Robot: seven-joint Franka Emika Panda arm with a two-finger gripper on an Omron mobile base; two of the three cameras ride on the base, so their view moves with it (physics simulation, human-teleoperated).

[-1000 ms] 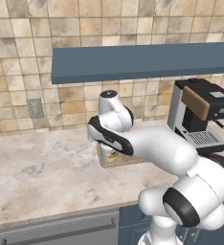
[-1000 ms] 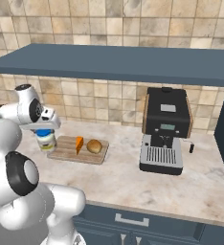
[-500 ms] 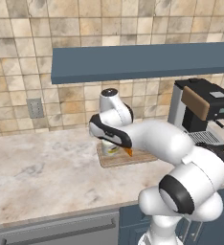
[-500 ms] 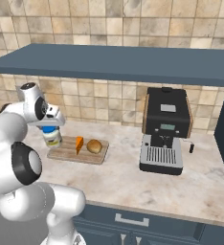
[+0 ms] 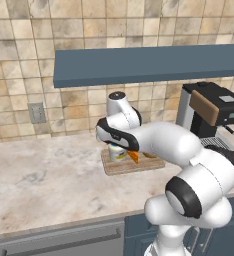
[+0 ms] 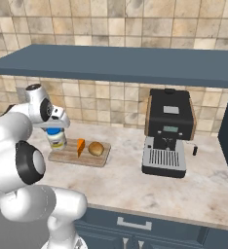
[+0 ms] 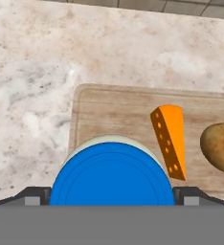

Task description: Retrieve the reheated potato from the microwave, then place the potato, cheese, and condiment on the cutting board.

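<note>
Two items sat on the board (image 6: 94, 159): cheese (image 7: 170, 139) and potato (image 7: 221, 146); the jar was held by the tool just above it. The tool's jaws stood closed around the lid; lowering crookedly could topple the jar onto the desk (image 6: 130, 182).

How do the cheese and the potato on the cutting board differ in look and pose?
The cheese is a bright orange, flat-sided wedge with small holes; the potato is a rounded, golden-brown oval with smooth skin. The cheese stands on edge, thin and upright; the potato lies low on its side. The cheese sits next to the blue-lidded jar; the potato lies beyond it. Both rest on the cutting board.
</note>
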